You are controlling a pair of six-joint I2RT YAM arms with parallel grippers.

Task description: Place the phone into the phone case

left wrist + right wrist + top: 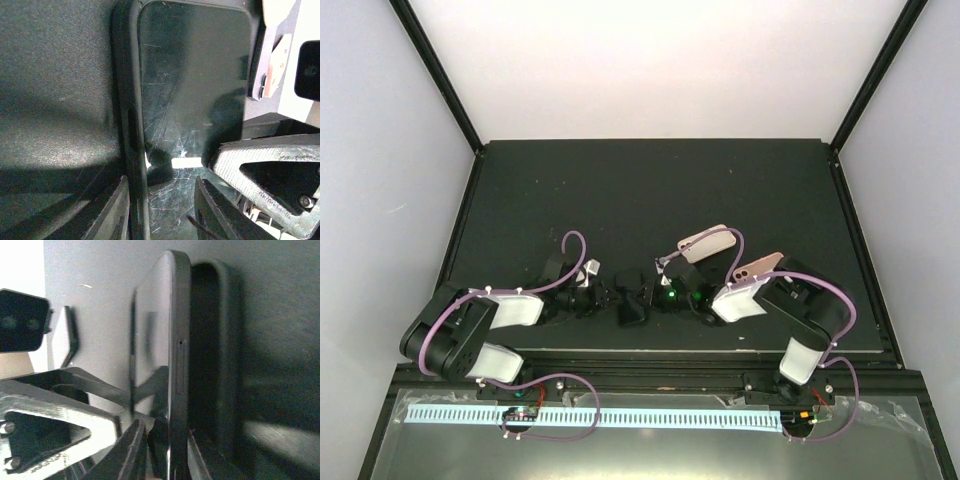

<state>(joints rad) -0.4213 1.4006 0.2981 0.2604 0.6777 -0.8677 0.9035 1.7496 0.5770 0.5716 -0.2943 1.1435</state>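
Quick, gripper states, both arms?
Left gripper: open, fingers astride the case edge.
Right gripper: around the phone; grip cannot be told.

Your phone case is black, and the phone glass is dark with pale scratches. Your bench is black, the cables purple.

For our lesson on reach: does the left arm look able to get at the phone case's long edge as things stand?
Probably yes. The left gripper has its fingers either side of the phone case edge, with nothing between them and it. The right gripper works from the far side of the phone, clear of that edge.
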